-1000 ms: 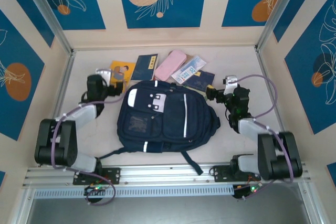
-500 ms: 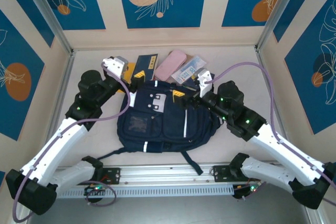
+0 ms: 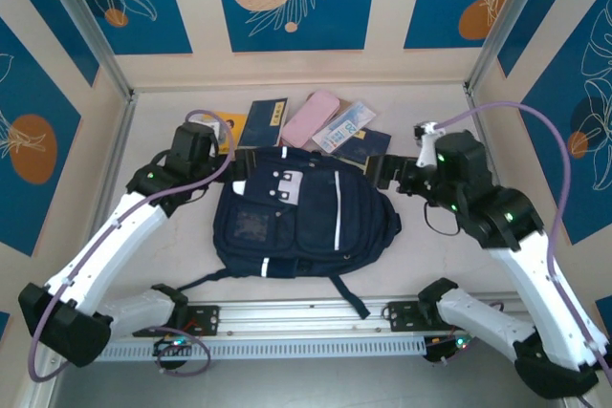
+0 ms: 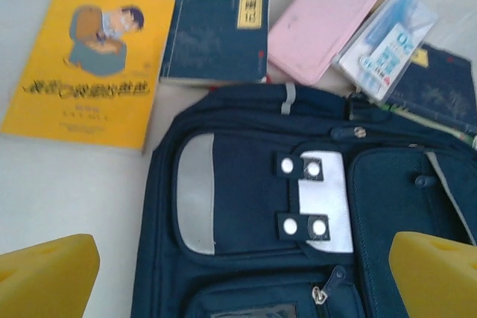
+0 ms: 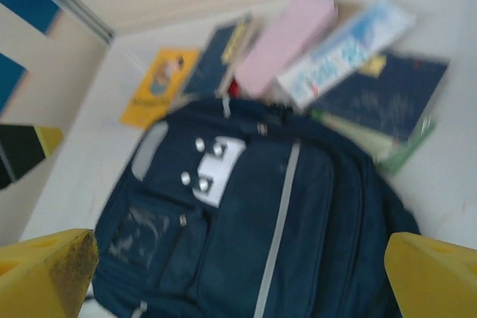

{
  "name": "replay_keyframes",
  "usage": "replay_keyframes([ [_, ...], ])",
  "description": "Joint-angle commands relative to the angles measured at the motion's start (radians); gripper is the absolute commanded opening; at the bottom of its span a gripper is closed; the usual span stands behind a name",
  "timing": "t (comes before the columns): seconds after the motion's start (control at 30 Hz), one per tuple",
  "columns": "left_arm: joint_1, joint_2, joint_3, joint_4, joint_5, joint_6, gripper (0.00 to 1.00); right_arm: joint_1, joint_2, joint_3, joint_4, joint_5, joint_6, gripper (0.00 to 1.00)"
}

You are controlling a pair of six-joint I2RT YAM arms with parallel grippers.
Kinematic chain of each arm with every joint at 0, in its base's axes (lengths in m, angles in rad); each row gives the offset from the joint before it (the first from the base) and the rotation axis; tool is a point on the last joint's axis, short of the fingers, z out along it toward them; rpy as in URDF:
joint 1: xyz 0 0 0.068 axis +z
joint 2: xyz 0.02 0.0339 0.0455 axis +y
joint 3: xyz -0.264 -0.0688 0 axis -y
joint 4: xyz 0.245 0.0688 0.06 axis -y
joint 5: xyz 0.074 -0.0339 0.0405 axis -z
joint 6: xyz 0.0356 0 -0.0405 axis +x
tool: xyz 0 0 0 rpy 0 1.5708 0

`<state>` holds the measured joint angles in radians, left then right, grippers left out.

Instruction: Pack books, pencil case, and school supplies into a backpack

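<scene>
Backpack flat; books, pencil case, supplies packet just beyond

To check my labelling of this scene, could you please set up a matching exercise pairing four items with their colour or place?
Things:
1. orange-yellow book
2. pencil case
3. school supplies packet
4. backpack

Colour or place:
a. pale pink
b. left end of the far row
c. dark navy with white stripes
d. white and light blue print

Pairs: 1-b, 2-a, 3-d, 4-c
</scene>
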<state>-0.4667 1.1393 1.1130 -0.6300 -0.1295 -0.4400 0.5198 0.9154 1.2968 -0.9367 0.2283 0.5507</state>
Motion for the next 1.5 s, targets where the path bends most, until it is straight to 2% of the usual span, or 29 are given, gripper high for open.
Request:
replay_keyframes([
  [0.0, 0.005, 0.033, -0.019, 0.001, 0.064, -0.095, 1.00, -0.013, 0.161, -0.001, -0.223, -0.107, 0.094, 0.99],
  [0.07, 0.004, 0.077, -0.023, 0.008, 0.116, -0.106, 1.00, -0.021, 0.208, -0.051, -0.220, -0.099, 0.171, 0.99],
  [0.17, -0.031, 0.151, -0.023, 0.011, 0.202, -0.117, 1.00, -0.068, 0.244, -0.138, -0.154, -0.218, 0.149, 1.00],
  [0.3, -0.094, 0.203, -0.014, -0.037, 0.227, -0.123, 1.00, -0.212, 0.267, -0.268, -0.018, -0.347, 0.170, 0.89],
  [0.47, -0.141, 0.169, -0.082, -0.091, 0.264, -0.162, 0.95, -0.367, 0.383, -0.348, 0.077, -0.332, 0.169, 0.84],
  [0.6, -0.153, 0.121, -0.147, -0.176, 0.259, -0.190, 0.90, -0.412, 0.513, -0.328, 0.145, -0.360, 0.126, 0.84],
  [0.7, -0.152, 0.062, -0.199, -0.209, 0.234, -0.221, 0.85, -0.400, 0.632, -0.283, 0.151, -0.366, 0.087, 0.83],
  [0.77, -0.153, 0.038, -0.230, -0.212, 0.242, -0.238, 0.83, -0.391, 0.694, -0.277, 0.159, -0.364, 0.069, 0.78],
  [0.8, -0.153, 0.033, -0.251, -0.209, 0.250, -0.249, 0.82, -0.392, 0.719, -0.280, 0.162, -0.368, 0.069, 0.72],
  [0.87, -0.153, 0.043, -0.288, -0.196, 0.254, -0.267, 0.81, -0.398, 0.746, -0.301, 0.182, -0.404, 0.071, 0.53],
  [0.97, -0.153, 0.091, -0.315, -0.182, 0.231, -0.284, 0.82, -0.393, 0.719, -0.335, 0.205, -0.445, 0.074, 0.32],
  [1.03, -0.153, 0.124, -0.312, -0.178, 0.206, -0.296, 0.83, -0.385, 0.670, -0.348, 0.198, -0.468, 0.075, 0.12],
  [1.1, -0.153, 0.139, -0.300, -0.180, 0.185, -0.298, 0.85, -0.376, 0.609, -0.349, 0.177, -0.492, 0.077, 0.00],
  [1.3, -0.150, 0.117, -0.271, -0.248, 0.089, -0.324, 0.88, -0.276, 0.406, -0.270, 0.110, -0.584, 0.074, 0.00],
  [1.47, -0.148, 0.084, -0.318, -0.217, 0.077, -0.367, 0.88, -0.206, 0.314, -0.126, 0.095, -0.628, 0.128, 0.00],
])
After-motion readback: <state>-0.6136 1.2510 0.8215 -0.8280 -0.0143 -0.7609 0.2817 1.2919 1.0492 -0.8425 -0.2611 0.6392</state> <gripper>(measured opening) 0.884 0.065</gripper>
